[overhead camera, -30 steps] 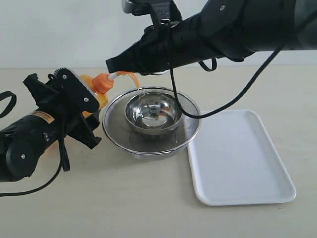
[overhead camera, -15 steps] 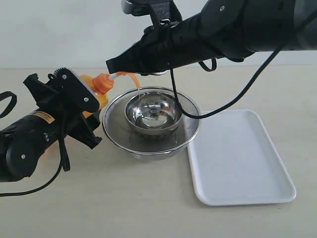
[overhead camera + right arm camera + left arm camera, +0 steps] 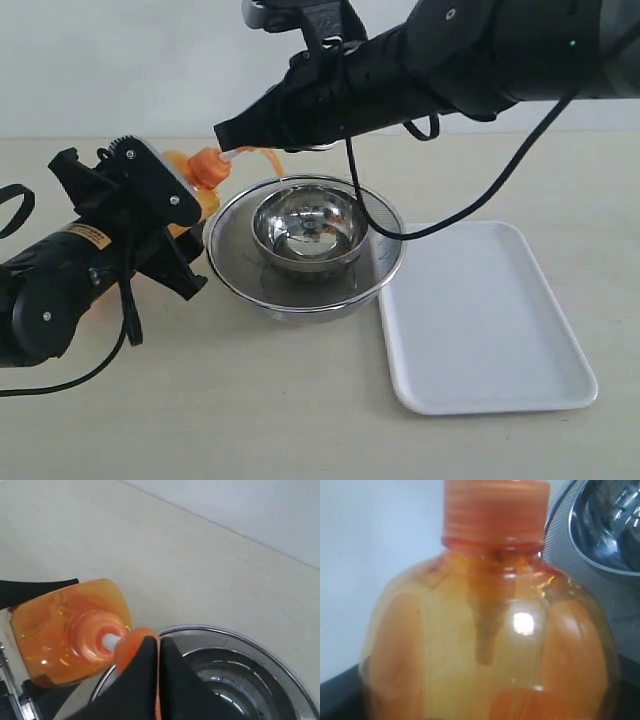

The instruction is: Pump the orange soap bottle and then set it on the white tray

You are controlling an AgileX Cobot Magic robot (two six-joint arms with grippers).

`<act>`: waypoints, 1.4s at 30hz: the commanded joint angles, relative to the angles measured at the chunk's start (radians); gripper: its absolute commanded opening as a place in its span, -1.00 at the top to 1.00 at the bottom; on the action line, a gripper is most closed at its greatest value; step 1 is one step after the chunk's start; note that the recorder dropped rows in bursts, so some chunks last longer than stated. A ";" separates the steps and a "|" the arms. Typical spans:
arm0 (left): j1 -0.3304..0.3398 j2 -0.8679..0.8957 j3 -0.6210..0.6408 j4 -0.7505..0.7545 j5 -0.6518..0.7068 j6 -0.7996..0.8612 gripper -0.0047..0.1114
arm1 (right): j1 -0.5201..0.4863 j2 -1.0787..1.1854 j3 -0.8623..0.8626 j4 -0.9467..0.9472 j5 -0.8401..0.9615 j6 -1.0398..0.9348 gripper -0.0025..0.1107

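Scene: A beige table lies under your two black arms, with steel bowls in the middle and the white tray to the right.
Orange soap bottle: The orange soap bottle is at the left of the table, just beside the left rim of the mesh bowl. Its neck leans toward that bowl. Its base is hidden behind the gripper, so you cannot tell whether it rests on the table.
Left hand: Your left gripper is clamped around the bottle's body. The left wrist view is filled with translucent orange plastic, with black finger edges at both lower corners.
Right hand: Your right gripper reaches across from the far right to the pump head, where its tips meet it. The fingers are drawn to a thin slit with a strip of orange showing through. They do not pinch the spout but merely lie over it.
Pump: The white stem shows beneath the pump head.
Bowls: A smaller steel bowl nests inside the mesh bowl.
White tray: It lies flat on the near right, its left edge just beside the mesh bowl. It is well apart from the bottle, with the bowls between them.
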 commanded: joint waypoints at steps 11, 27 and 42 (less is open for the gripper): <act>-0.018 -0.020 -0.020 0.070 -0.100 -0.055 0.84 | -0.091 -0.171 0.013 -0.014 0.199 0.012 0.96; -0.018 -0.020 -0.020 0.072 -0.096 -0.055 0.84 | -0.058 -0.106 0.013 0.066 0.148 -0.031 0.96; -0.018 -0.020 -0.020 0.083 -0.094 -0.072 0.84 | -0.041 -0.083 0.013 0.079 0.151 -0.060 0.96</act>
